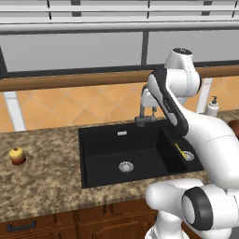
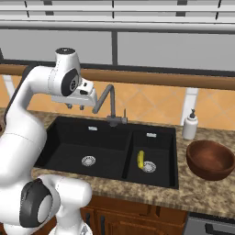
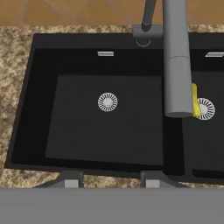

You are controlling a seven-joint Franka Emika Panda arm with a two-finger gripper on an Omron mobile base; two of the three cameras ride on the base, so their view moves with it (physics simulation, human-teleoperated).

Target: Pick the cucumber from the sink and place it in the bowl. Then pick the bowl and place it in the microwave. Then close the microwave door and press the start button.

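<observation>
- Yellow-green and slim, the cucumber (image 2: 141,158) lies on the floor of the sink's (image 2: 69,147) smaller right basin, touching or just beside the round silver drain (image 2: 148,166) there. In the hand view the grey faucet (image 3: 176,65) spout hides part of it.
- Nothing of the task looks done yet, judging by how things lie: the cucumber is in the sink and the wooden bowl (image 2: 211,159) sits empty on the granite bench (image 2: 202,193) to the right of the sink, near a white soap dispenser (image 2: 190,125).
- The hand (image 2: 75,106) hangs high above the left basin, well apart from the cucumber, with its camera looking straight down into the black basin.
- Its two finger tips (image 3: 71,179) stand apart with nothing between them.
- Left to do, as I judge it: shift the hand to the right basin, come down past the faucet, take the cucumber, drop it in the bowl, then carry the bowl to the microwave, shut its door and press start.
- A round yellow-and-red fruit-like object (image 1: 17,155) rests on the bench left of the sink; it plays no part in the task.
</observation>
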